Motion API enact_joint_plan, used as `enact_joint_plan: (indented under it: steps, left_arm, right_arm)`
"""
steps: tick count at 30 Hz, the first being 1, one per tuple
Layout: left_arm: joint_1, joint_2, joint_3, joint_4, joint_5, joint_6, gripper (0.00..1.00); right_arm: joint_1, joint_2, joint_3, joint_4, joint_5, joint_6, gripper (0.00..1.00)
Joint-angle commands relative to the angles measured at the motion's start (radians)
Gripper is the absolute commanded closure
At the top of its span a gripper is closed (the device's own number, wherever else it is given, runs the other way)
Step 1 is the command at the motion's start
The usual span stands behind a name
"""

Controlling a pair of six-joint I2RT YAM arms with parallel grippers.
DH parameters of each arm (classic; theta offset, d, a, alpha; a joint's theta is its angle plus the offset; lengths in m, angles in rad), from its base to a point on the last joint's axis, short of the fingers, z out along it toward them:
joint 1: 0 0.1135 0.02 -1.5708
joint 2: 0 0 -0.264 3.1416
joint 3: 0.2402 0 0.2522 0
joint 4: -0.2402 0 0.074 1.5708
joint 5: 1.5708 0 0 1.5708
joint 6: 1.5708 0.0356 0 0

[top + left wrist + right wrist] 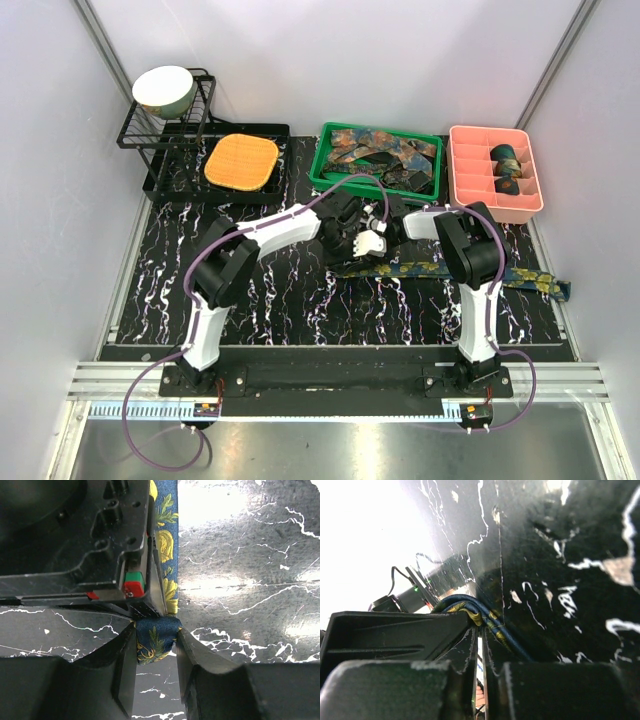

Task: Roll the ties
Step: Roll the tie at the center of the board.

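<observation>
Two robot arms meet over a black, white-veined marbled table (pixel 300 310). A long navy fabric necktie with gold paisley (pixel 530 281) lies flat across the table's right half, its tail trailing toward the right edge. It appears to be laid out straight so that its left end can be turned over itself into a coil. Behind it, a green plastic crate (pixel 380 128) holds a heap of loose ties. A pink compartment tray (pixel 490 129) carries two small dark coils (pixel 505 155) in its cells, and is likely where each finished roll goes.

The left arm (pixel 230 265) bends at the elbow and sends its forearm out to the right. The right arm (pixel 470 250) rises from its base and turns its forearm left, so both wrists converge on the necktie's left end.

The left gripper (pixel 156 645) has its fingers pinched on the folded end of the necktie, a hold that looks meant to keep the first turn from springing open. The right gripper (pixel 479 630) stands just beside it, touching the fabric. Its fingers are almost pressed together with only a thin slit between them, and folded layers of cloth bunch at their tips. Whether they actually nip the cloth cannot be told.
</observation>
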Motion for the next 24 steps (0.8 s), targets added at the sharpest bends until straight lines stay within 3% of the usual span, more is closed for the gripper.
enact_joint_plan:
  steps: [1,12,18,24]
  left_arm:
    - [-0.017,0.1,-0.001,-0.041,-0.077,0.037,0.66]
    - [-0.031,0.124,0.017,-0.066,-0.093,0.046,0.68]
    - [-0.031,0.127,0.023,-0.072,-0.096,0.046,0.67]
    - [-0.031,0.13,0.028,-0.08,-0.09,0.046,0.67]
  right_arm:
    - [-0.009,-0.103,0.005,-0.011,-0.047,0.031,0.86]
    - [-0.066,-0.151,0.017,-0.094,-0.071,-0.011,0.8]
    - [-0.057,-0.123,-0.024,0.01,-0.077,0.023,0.69]
    - [-0.046,-0.132,-0.121,0.209,-0.097,0.1,0.66]
